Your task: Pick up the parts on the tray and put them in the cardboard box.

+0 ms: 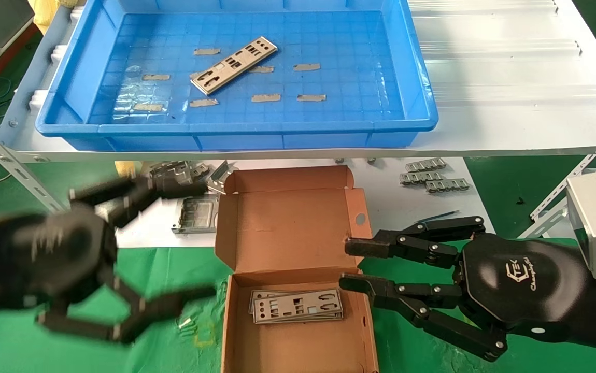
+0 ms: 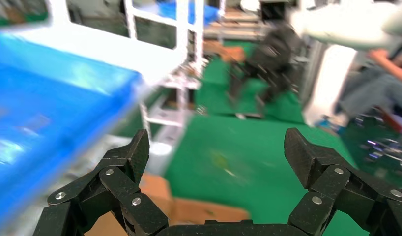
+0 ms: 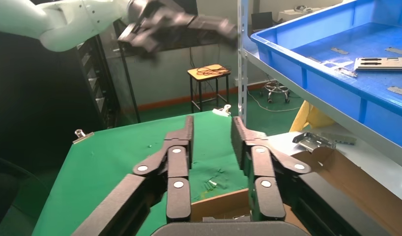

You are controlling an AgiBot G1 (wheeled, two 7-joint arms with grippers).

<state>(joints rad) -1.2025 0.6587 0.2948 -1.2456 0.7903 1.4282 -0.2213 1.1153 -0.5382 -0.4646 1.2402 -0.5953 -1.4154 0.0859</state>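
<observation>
One silver-grey punched plate (image 1: 235, 65) lies slantwise on the floor of the blue tray (image 1: 417, 111); it also shows in the right wrist view (image 3: 381, 63). Several such plates (image 1: 297, 305) lie stacked in the open cardboard box (image 1: 287, 223) on the green cloth below the shelf. My left gripper (image 1: 189, 239) is open and empty, in the air left of the box; its jaws stand wide apart in the left wrist view (image 2: 216, 150). My right gripper (image 1: 349, 264) is open and empty at the box's right wall, fingers pointing at it (image 3: 212, 135).
Short grey tape strips (image 1: 266, 97) lie on the tray floor. Folded grey brackets lie on white sheets behind the box, at the left (image 1: 194, 212) and the right (image 1: 430, 176). The shelf's white frame (image 1: 13, 166) slants down at the left. A person sits far off (image 2: 381, 93).
</observation>
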